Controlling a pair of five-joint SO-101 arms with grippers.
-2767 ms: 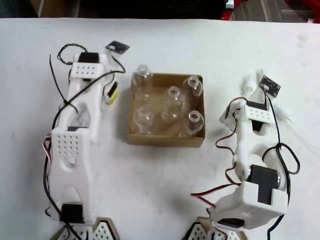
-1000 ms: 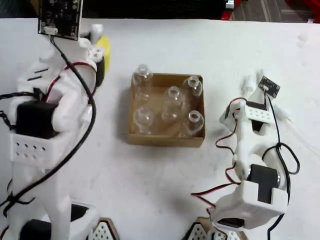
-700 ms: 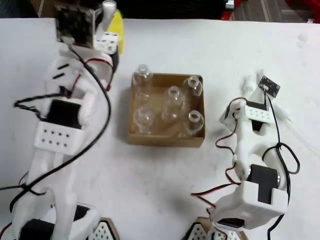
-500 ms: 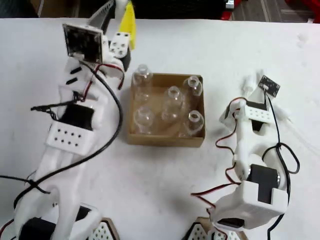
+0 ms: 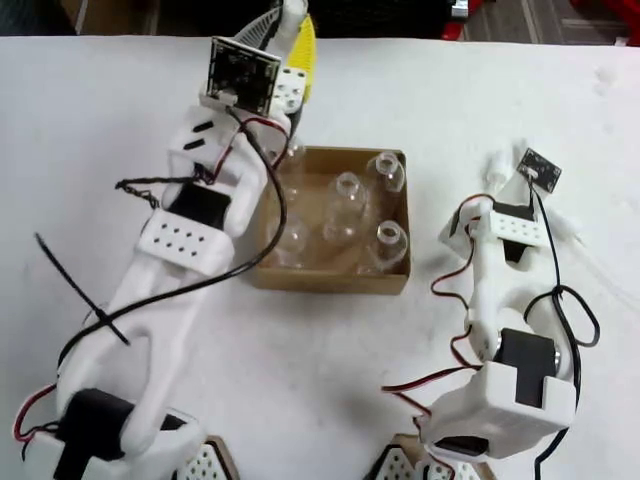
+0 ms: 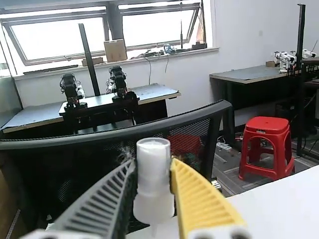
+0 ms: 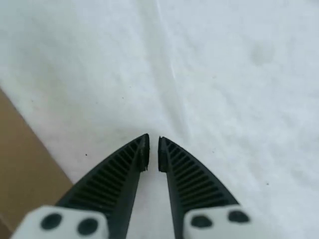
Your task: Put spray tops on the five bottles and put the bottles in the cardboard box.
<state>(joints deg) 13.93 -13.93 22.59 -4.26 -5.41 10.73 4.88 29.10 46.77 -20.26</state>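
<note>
With the left fingers (image 6: 199,199) clenched on an upright spray top (image 6: 153,184) high beyond the box's (image 5: 330,281) far-left corner, having swung in from the table's (image 5: 320,380) left, lower its stem squarely into a bottle (image 5: 385,170); the right fingers (image 7: 189,184) are closed, empty.

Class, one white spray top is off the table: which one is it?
The spray top clamped in the left gripper, held up in the air. By contrast, a loose top lies on the table beside the right arm.
</note>
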